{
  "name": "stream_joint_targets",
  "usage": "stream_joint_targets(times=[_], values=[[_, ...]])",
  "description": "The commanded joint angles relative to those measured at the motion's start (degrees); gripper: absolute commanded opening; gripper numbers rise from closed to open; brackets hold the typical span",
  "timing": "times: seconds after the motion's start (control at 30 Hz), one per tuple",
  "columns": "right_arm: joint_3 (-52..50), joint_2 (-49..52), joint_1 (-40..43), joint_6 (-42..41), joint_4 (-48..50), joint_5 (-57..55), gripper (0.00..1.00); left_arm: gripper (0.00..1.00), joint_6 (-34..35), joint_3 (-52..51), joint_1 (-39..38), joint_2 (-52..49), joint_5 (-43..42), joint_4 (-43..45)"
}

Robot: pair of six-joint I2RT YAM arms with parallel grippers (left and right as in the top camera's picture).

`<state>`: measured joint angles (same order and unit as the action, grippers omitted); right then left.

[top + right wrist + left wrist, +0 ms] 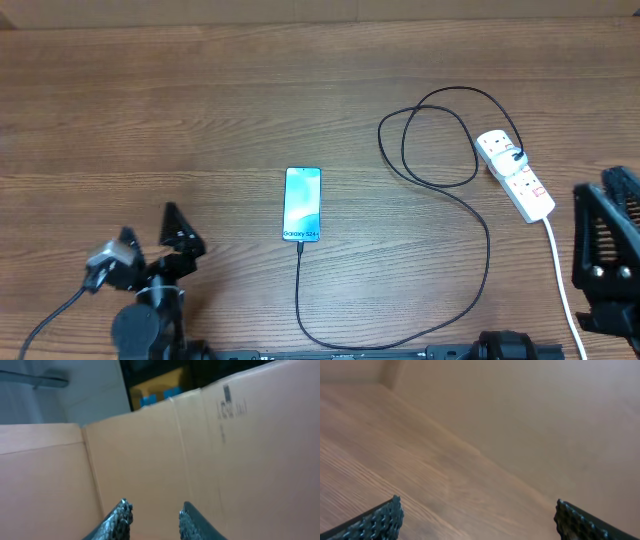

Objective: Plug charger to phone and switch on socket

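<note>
Slim, blue-screened phone [302, 204], white-banded at one end

The left arm [140, 322] is seen at the lower left of the overhead frame, with the left gripper [182, 238] aimed toward the top. In the left wrist view its 2 fingers [377, 521] are spread wide apart at the bottom corners, empty. The right gripper [607, 250] is seen at the right edge. In its wrist view the 2 fingertips [121, 515] are parted by a narrower gap at bottom centre, empty.
</note>
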<state>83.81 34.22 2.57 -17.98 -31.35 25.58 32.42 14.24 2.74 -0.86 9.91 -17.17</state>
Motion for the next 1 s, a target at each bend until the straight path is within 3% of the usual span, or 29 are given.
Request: stream_joint_targets(times=[0.0, 0.23, 0.4, 0.77, 0.83, 0.87, 0.97], values=[[0.3, -0.5, -0.3, 0.0, 4.3, 1.1, 0.33, 1.00, -4.2, -5.1, 0.2, 0.6, -6.6, 4.2], [2.4, -0.5, -0.3, 0.1, 7.6, 1.1, 0.33, 0.99, -4.5, -12.0, 0.2, 0.5, -6.6, 8.6], [4.7, -0.6, -0.3, 4.9, 8.7, 1.1, 0.36, 1.00, -5.5, -12.3, 0.2, 0.3, -5.2, 9.5], [5.1, -0.9, -0.3, 4.9, 7.3, 4.2, 0.35, 1.00, -6.2, -12.3, 0.2, 0.1, -5.0, 9.7], [5.1, -0.9, -0.3, 4.5, 7.1, 4.2, 0.35, 1.00, -9.3, -12.3, 0.2, 0.1, -4.0, 9.7], [5.1, -0.9, -0.3, 4.5, 7.0, 4.2, 0.35, 1.00, -15.4, -12.3, 0.2, 0.1, -4.0, 9.7], [5.1, -1.4, -0.3, 4.5, 6.9, 4.3, 0.35, 1.00, -23.7, -12.3, 0.2, 0.1, -5.6, 9.6]])
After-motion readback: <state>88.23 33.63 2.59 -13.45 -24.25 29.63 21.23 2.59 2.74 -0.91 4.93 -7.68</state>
